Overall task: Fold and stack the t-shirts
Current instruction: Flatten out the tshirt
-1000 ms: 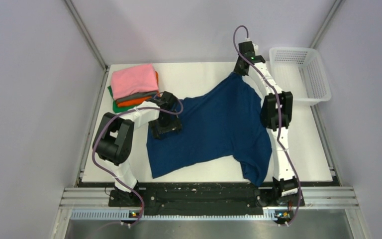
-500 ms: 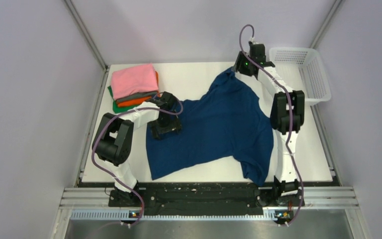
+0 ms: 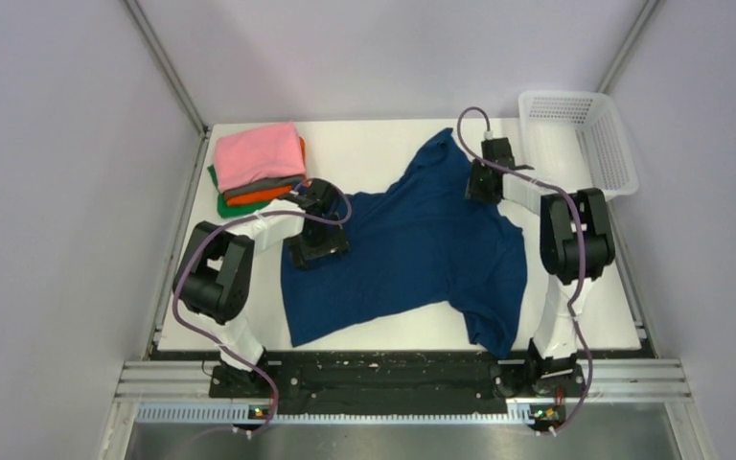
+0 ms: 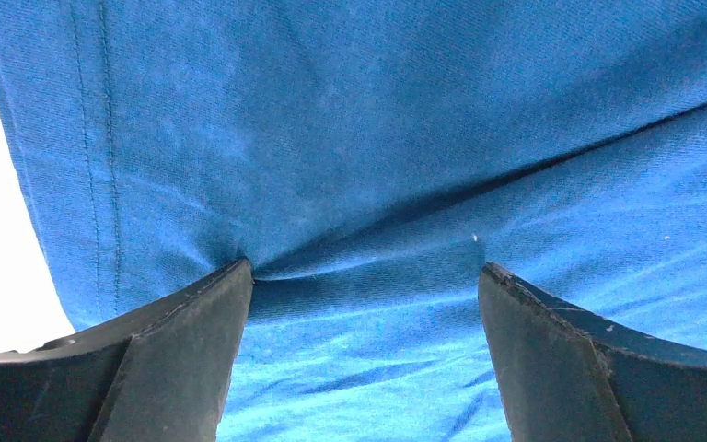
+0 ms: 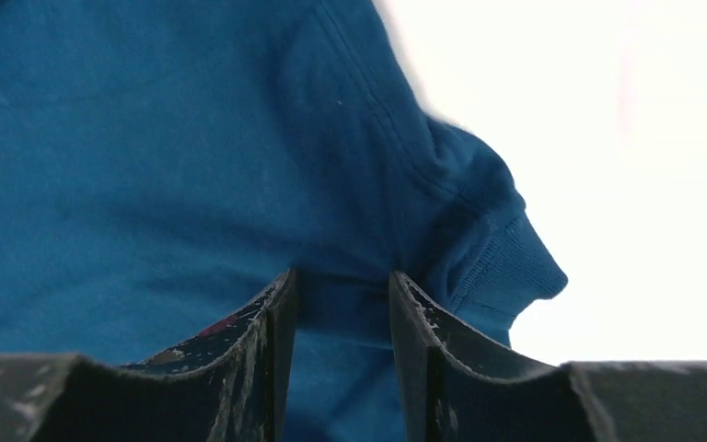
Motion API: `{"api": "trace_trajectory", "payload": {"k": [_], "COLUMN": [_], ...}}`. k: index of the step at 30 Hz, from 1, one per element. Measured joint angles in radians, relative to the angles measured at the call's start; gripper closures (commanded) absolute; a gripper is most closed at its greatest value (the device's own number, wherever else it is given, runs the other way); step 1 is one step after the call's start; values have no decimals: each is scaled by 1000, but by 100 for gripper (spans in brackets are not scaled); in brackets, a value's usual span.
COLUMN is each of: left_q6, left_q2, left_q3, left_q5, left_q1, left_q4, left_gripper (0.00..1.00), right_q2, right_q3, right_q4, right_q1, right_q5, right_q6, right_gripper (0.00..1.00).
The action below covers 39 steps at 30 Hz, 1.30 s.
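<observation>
Right gripper (image 5: 342,281) has pulled back toward the near side, jaws parted, navy t-shirt (image 3: 422,249) released; left gripper (image 4: 364,269) rests on it, spread wide.

Stack bottom: green folded cloth t-shirt (image 3: 222,205) shows only an edge beneath the orange one (image 3: 259,196), grey one (image 3: 266,185) and pink one (image 3: 257,153). Spread navy blue cloth t-shirt (image 3: 412,249): right side partly behind the white-and-black right arm (image 3: 575,240); both wrist views crop it. The white tabletop (image 5: 626,138) in the right wrist view is washed out.
</observation>
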Motion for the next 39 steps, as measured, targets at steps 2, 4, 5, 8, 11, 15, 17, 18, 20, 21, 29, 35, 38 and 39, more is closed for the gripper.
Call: {"api": "trace_trajectory", "payload": {"k": [2,4,5,8,11,15,17,18,20,21,29,35,38,39], "left_q6": [-1,-4,-5,-11,-13,-12,-11,-11,-11,-11,-7,-6,-6,-6], "left_q2": [-21,-49,-63,-105,-146,-177,-177,-177,-177,-176,-165,-145,-145,-145], "left_q3": [-25,-58,-75,-121,-163,-175,-171,-167,-159,-153,-122,-118,-118,-118], "left_q5": [0,0,0,4,10,23,24,24,23,23,23,23,23,23], "left_q1": [0,0,0,0,0,0,0,0,-1,-1,-1,-1,-1,-1], "left_q4": [15,25,26,23,10,-20,-22,-26,-29,-30,-30,-32,-34,-34], "left_gripper": [3,3,3,3,3,3,3,3,3,3,3,3,3,3], "right_q2": [-77,-187,-250,-455,-657,-825,-822,-800,-746,-713,-353,-220,-195,-180], "right_q3": [-114,-260,-336,-543,-686,-696,-634,-592,-534,-513,-367,-287,-258,-249], "right_q4": [18,27,15,-68,-196,-249,-233,-207,-137,-94,15,14,21,27], "right_q1": [0,0,0,2,7,19,28,37,63,77,123,124,124,125], "right_q5": [26,48,56,82,93,89,81,79,66,53,55,68,85,99], "right_q6": [31,82,110,182,230,204,157,130,95,85,99,117,127,132], "right_gripper": [67,68,68,67,61,54,52,51,51,51,51,51,51,51]}}
